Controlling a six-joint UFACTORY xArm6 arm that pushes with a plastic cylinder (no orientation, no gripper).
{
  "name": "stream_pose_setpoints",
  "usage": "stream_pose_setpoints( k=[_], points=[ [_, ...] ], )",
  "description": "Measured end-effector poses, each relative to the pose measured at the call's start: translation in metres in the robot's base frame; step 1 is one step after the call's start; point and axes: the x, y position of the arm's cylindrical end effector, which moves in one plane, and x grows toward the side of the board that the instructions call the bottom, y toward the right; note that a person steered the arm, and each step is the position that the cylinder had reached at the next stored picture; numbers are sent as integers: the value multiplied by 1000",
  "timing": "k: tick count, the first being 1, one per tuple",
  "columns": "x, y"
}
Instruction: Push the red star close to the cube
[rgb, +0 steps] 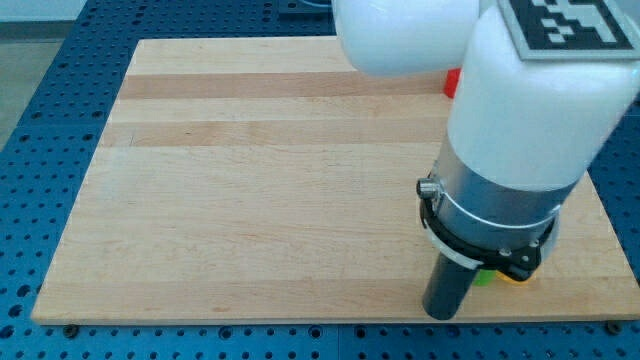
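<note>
A red block (451, 83) peeks out from behind the white arm near the board's top right; only a small part shows, so its shape cannot be made out. My dark rod comes down at the view's lower right, and my tip (441, 315) rests near the board's bottom edge. Just right of the rod, a sliver of a green block (484, 278) and a sliver of a yellow-orange block (516, 277) show under the arm's collar. Their shapes are hidden. No cube can be made out. My tip is far in front of the red block.
The wooden board (250, 180) lies on a blue perforated table (40, 150). The bulky white arm (530, 100) covers most of the board's right side and hides whatever lies there.
</note>
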Motion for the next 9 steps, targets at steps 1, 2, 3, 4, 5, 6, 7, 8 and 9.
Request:
stream_pose_setpoints(
  k=[1, 2, 3, 4, 5, 6, 7, 8, 9],
  points=[
    [0, 43],
    [0, 105],
    [-20, 130],
    [-62, 130],
    [-104, 130],
    [-96, 130],
    [-55, 125],
    [-55, 106],
    [-92, 103]
  ],
)
